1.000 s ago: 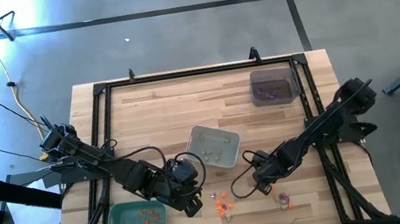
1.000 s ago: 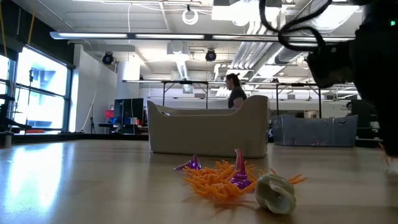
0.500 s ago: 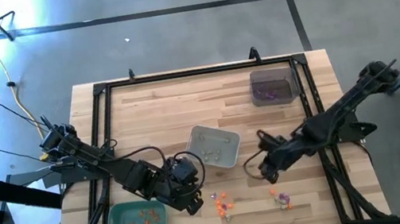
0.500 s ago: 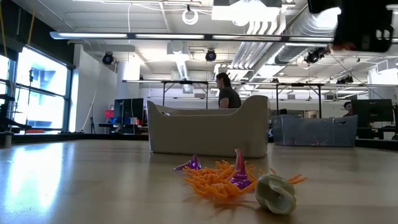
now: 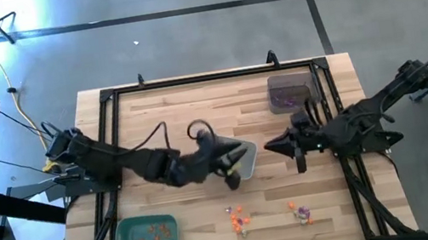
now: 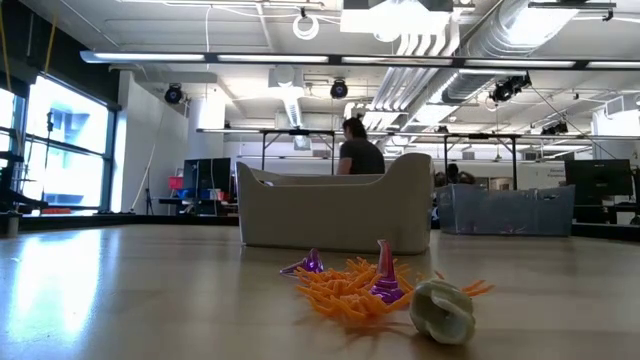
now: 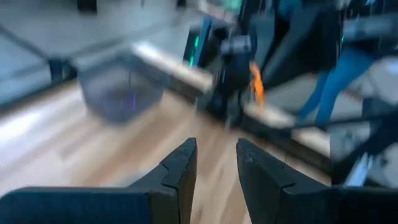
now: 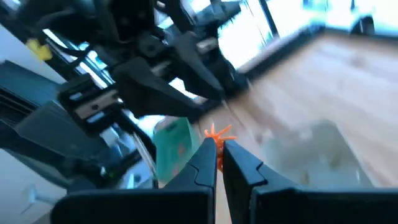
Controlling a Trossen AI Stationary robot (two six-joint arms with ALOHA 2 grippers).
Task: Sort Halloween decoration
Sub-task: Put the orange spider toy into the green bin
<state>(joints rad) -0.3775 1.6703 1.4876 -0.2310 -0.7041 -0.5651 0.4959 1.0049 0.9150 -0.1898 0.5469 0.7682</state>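
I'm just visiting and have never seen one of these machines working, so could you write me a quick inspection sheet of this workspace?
Surface: wooden table inside a black frame.
Job's things: orange, purple and pale trinkets loose near the front edge; orange ones in the green tray; purple ones in the dark tray; a grey tray mid-table.
Clutter: nothing seen.
Grippers: left gripper over the grey tray's edge, jaws parted, nothing between them; right gripper raised beside that tray, shut on an orange trinket.
Cables: black cables loop along both arms; a yellow cable lies on the floor.
Surroundings: a person stands far behind the table.
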